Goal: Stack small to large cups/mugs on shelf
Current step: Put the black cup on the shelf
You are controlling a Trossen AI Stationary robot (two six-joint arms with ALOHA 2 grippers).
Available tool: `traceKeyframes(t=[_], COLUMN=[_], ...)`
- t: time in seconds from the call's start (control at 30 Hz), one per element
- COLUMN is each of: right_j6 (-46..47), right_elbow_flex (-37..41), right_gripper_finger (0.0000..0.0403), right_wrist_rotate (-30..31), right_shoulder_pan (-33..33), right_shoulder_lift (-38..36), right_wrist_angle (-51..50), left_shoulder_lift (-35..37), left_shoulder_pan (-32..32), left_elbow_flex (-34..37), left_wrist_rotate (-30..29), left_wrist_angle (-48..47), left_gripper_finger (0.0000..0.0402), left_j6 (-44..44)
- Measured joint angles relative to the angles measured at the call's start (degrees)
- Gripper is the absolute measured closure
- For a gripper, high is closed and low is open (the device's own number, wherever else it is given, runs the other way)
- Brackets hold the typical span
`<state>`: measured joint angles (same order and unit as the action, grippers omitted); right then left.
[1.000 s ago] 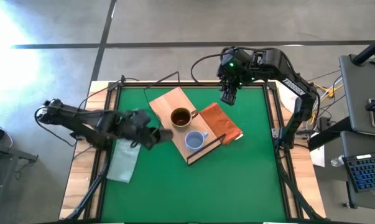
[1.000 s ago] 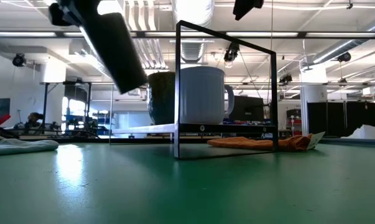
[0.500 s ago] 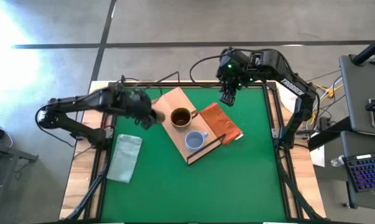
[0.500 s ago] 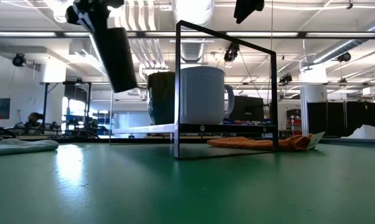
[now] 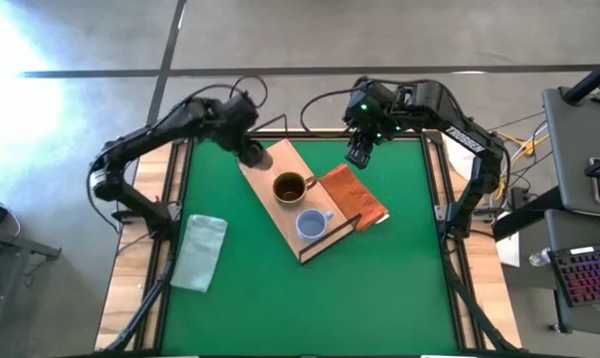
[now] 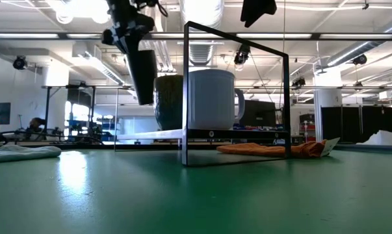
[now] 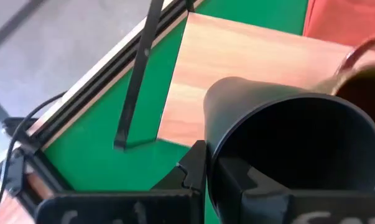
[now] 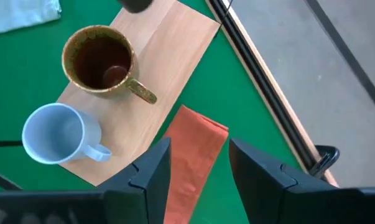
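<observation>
The black cup [image 6: 142, 75] hangs in my shut left gripper [image 5: 250, 151], above the far left corner of the tan shelf board [image 5: 270, 164]. The board rests raised on a black frame [image 6: 184, 91]. The brown mug [image 5: 291, 187] and the light blue-grey mug [image 5: 311, 225] stand upright on the board, mouths up; they also show in the right wrist view [image 8: 103, 62] [image 8: 58, 134]. My right gripper [image 8: 199, 168] is open and empty, up over the far end of the orange cloth [image 5: 354, 199]. My left gripper holds the black cup at its mouth end [image 7: 215, 140]. One finger [image 7: 194, 167] lies on the outside of the wall; the other is hidden in the cup's dark. The cup hangs below the gripper, tilted, base down, clear of the table and the board.
An orange-brown folded cloth lies against the board's right side. A pale folded cloth lies on the green mat near the left edge. Black frame rails run along the table's edges [image 5: 170, 199]. The near half of the mat is bare green.
My left gripper has carried the black cup from the table's left side toward the far edge and a little right, to the board's far left corner. The cup has stayed lifted and hangs steeper than before. The mugs have kept still.
</observation>
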<state>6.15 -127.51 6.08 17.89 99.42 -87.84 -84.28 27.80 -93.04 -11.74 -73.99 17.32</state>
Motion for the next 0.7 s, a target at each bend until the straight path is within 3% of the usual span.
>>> traceKeyframes(t=[0.17, 0.33, 0.7], right_j6=[1.9, 3.3, 3.9], right_elbow_flex=[3.0, 6.7, 13.3], right_gripper_finger=[0.0248, 0.0248, 0.0248], right_wrist_rotate=[-0.3, -1.7, -1.7], right_shoulder_pan=[0.0, -0.5, -2.7], right_shoulder_lift=[0.0, 0.1, 0.1], right_wrist_angle=[2.0, 3.4, 6.6], left_shoulder_lift=[-6.3, -12.6, -22.0], left_shoulder_pan=[4.8, 9.3, 11.6], left_elbow_flex=[-5.6, -11.4, -18.4], left_wrist_rotate=[3.4, 12.0, 11.5], left_wrist_angle=[0.0, -0.7, -6.1], left_gripper_finger=[0.0401, 0.0401, 0.0401], left_j6=[-5.7, -9.3, -13.7])
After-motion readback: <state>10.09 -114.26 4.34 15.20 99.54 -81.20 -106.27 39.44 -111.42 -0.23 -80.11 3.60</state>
